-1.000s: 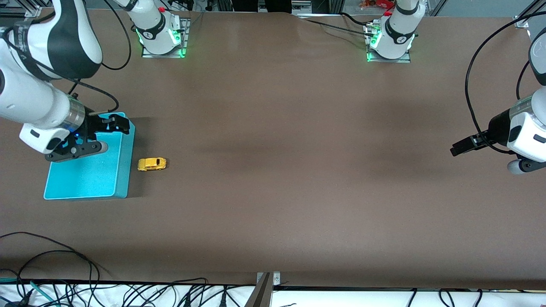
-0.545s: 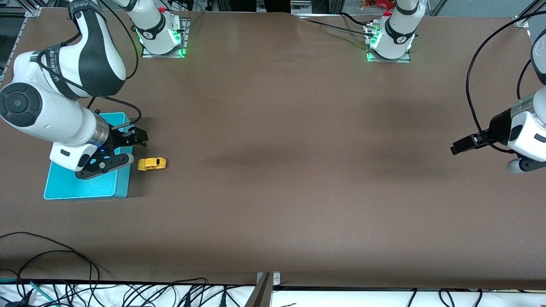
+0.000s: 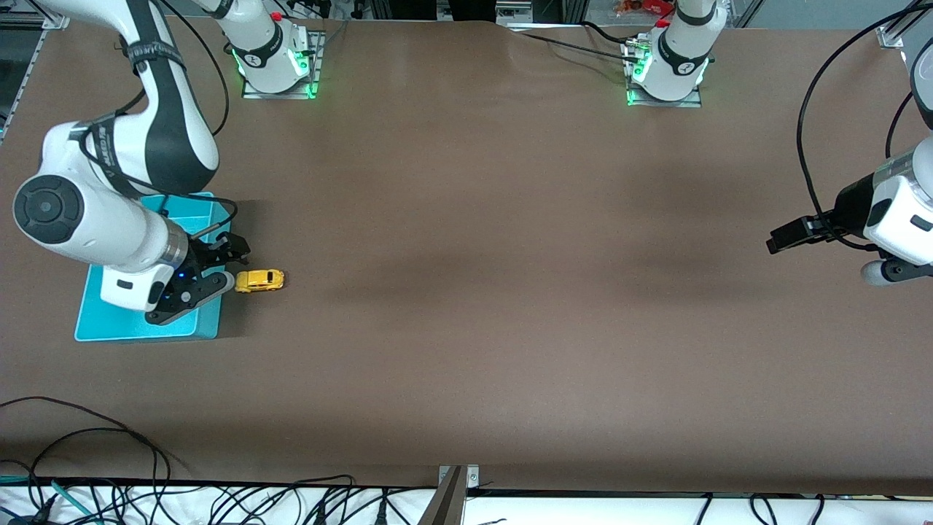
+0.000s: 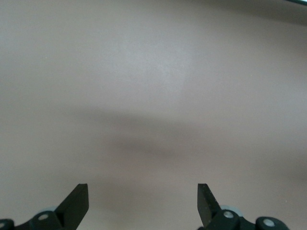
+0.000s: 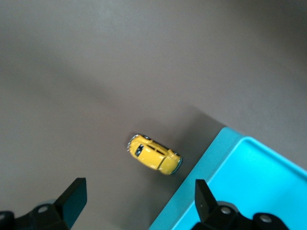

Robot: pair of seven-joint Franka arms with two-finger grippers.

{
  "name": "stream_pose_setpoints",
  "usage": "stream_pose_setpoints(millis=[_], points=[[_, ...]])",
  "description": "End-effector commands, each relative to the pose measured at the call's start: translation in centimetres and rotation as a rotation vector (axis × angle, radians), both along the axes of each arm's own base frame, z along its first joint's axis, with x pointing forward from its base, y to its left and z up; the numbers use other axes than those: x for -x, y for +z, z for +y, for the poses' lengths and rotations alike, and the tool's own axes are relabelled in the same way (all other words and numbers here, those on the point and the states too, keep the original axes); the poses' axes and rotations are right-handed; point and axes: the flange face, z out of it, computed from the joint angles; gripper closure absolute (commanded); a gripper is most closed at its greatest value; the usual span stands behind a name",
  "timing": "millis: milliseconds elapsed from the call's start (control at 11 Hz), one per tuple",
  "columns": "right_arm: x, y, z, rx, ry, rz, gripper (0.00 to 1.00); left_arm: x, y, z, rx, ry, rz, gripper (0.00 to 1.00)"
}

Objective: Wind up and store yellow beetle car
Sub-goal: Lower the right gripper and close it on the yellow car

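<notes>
The yellow beetle car [image 3: 259, 280] stands on the brown table beside the turquoise bin [image 3: 208, 324], on the side toward the left arm's end. My right gripper [image 3: 234, 249] hangs open over the bin's rim next to the car. In the right wrist view the yellow beetle car [image 5: 154, 154] lies just ahead of the open right gripper [image 5: 138, 187], apart from both fingers, with the turquoise bin [image 5: 249, 182] under one finger. My left gripper [image 3: 781, 240] waits open over bare table at the left arm's end; the left wrist view shows the left gripper [image 4: 142, 188] with nothing between its fingers.
The two arm bases [image 3: 277, 65] [image 3: 667, 69] stand along the table's edge farthest from the front camera. Loose black cables [image 3: 109, 467] lie along the edge nearest to that camera. Wide bare brown tabletop [image 3: 510, 277] stretches between the car and the left gripper.
My right arm has swung from over the bin's inside to its rim beside the car, its gripper still open. The car has not moved. The left arm has shifted only slightly.
</notes>
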Motion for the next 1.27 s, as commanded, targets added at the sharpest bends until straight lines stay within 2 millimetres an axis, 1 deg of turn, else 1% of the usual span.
stream_pose_setpoints(millis=[0,91,182,273,364,455,545,636,727,909,1000,1182], points=[[1.2,-4.5,-2.6,-0.025,0.196,-0.019,0.00,0.3,0.8,0.2,0.026,-0.180,-0.009,0.00],[1.1,-6.1,-2.9,-0.027,0.241,-0.020,0.00,0.3,0.8,0.4,0.029,-0.197,-0.011,0.00],[1.2,-8.0,-2.9,-0.031,0.301,-0.006,0.00,0.3,0.8,0.4,0.027,-0.197,-0.011,0.00],[1.7,-10.2,-3.0,-0.040,0.371,0.007,0.00,0.3,0.7,0.2,0.016,-0.201,-0.008,0.00],[3.1,-13.1,-3.3,-0.049,0.449,0.016,0.00,0.4,0.8,0.3,-0.021,-0.207,-0.007,0.00],[4.6,-15.6,-2.9,-0.056,0.522,-0.005,0.00,0.5,0.9,0.3,-0.036,-0.216,-0.003,0.00],[5.6,-17.1,-2.6,-0.052,0.580,-0.036,0.00,0.5,0.7,-0.7,-0.032,-0.222,0.002,0.00],[6.2,-17.7,-2.5,-0.055,0.628,-0.040,0.00,0.5,0.6,-0.9,-0.021,-0.223,0.002,0.00],[6.7,-18.2,-2.0,-0.063,0.674,-0.030,0.00,0.5,0.8,-1.2,-0.016,-0.228,-0.001,0.00],[7.9,-19.4,-2.1,-0.065,0.730,-0.029,0.00,0.6,1.0,-2.6,-0.013,-0.251,-0.005,0.00],[7.9,-19.7,-2.1,-0.060,0.805,-0.061,0.00,0.7,1.1,-2.7,-0.013,-0.254,-0.007,0.00],[7.4,-19.4,-2.0,-0.047,0.920,-0.106,0.00,0.7,1.1,-2.9,-0.012,-0.262,-0.007,0.00]])
